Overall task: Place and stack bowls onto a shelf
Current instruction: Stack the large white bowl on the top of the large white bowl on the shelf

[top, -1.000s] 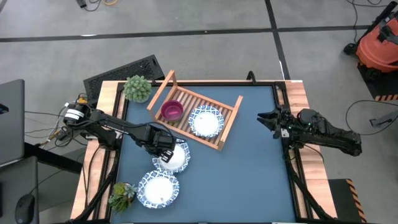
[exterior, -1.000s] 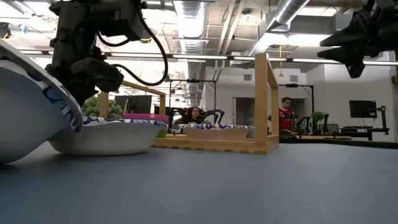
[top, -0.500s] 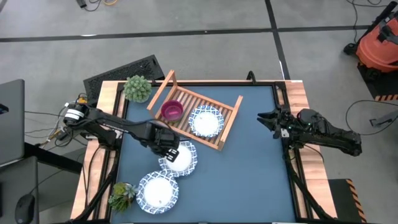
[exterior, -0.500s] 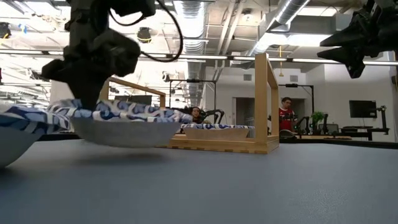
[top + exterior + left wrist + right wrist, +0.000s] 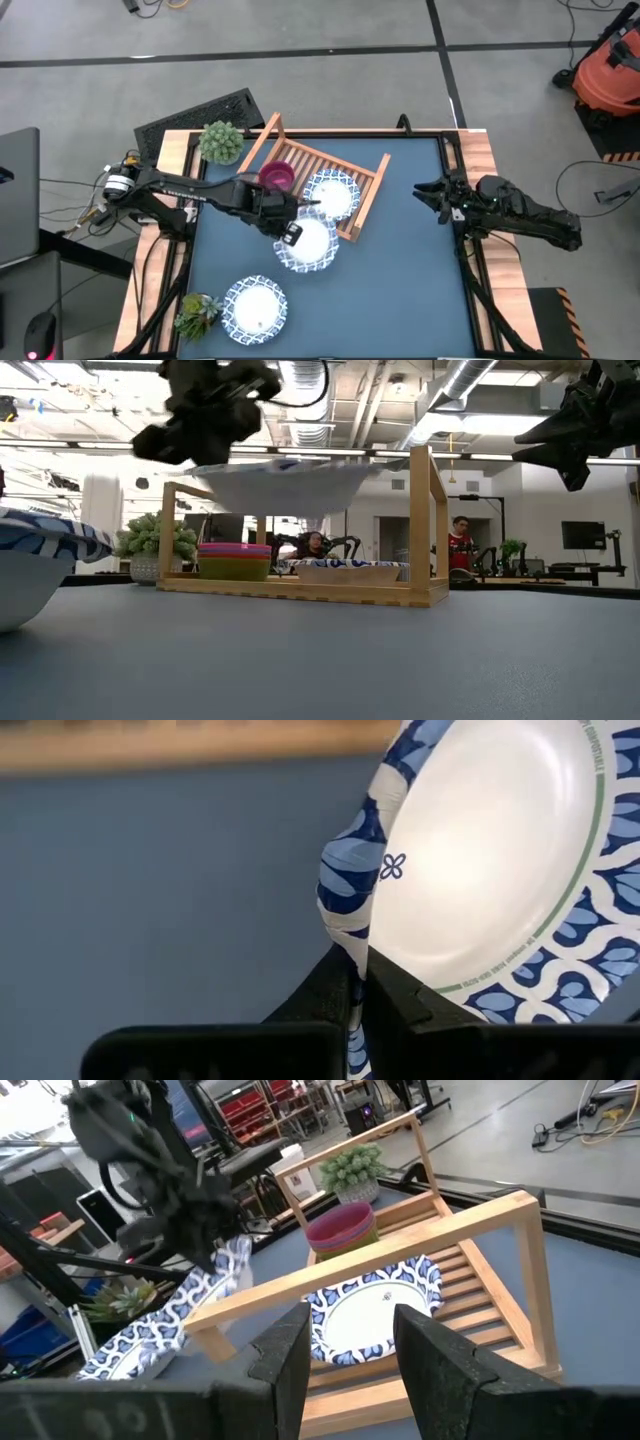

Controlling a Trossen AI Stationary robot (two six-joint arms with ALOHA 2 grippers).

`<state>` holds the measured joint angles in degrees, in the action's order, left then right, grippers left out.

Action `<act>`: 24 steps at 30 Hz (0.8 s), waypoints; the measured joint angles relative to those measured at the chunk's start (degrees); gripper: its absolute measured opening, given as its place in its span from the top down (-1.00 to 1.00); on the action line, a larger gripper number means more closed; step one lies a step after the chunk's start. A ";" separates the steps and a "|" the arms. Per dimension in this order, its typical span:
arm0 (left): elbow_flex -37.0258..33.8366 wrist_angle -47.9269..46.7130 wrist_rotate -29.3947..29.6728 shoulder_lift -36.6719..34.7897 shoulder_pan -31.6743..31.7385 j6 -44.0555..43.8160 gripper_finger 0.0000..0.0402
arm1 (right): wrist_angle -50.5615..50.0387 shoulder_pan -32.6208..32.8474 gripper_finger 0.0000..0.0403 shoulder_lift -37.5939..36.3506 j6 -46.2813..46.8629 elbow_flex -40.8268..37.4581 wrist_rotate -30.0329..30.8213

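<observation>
Shelf sits just beyond our left hand, which is pinched shut on the rim of a patterned bowl held up off the surface. We'd say its target, the matching bowl already on the slats, is just ahead; the near rail stands between. Right hand waits well off, open.
</observation>
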<state>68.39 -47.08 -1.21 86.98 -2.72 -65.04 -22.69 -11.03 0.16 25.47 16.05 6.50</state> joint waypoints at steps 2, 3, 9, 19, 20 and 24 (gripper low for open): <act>2.19 0.08 2.07 0.00 1.10 0.85 1.00 | -0.01 0.00 0.15 0.01 0.00 0.00 0.00; 3.25 0.20 3.20 0.01 1.68 1.13 1.00 | 0.00 0.00 0.15 0.00 0.00 0.00 0.00; 8.47 0.26 7.53 0.00 5.85 1.63 1.00 | 0.01 0.00 0.15 0.00 0.17 0.00 0.00; 10.33 6.83 9.64 0.04 13.04 2.87 1.00 | 0.01 0.00 0.15 0.01 0.65 0.00 0.00; 10.33 7.47 9.66 0.04 13.64 2.91 1.00 | 0.01 0.00 0.15 -0.01 0.63 0.00 0.00; 10.33 7.32 10.43 0.35 15.93 3.09 1.00 | 0.01 0.00 0.15 0.01 1.05 0.00 0.05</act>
<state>78.72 -39.76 9.22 87.33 13.21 -61.94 -22.68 -11.03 0.16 26.53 16.05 6.56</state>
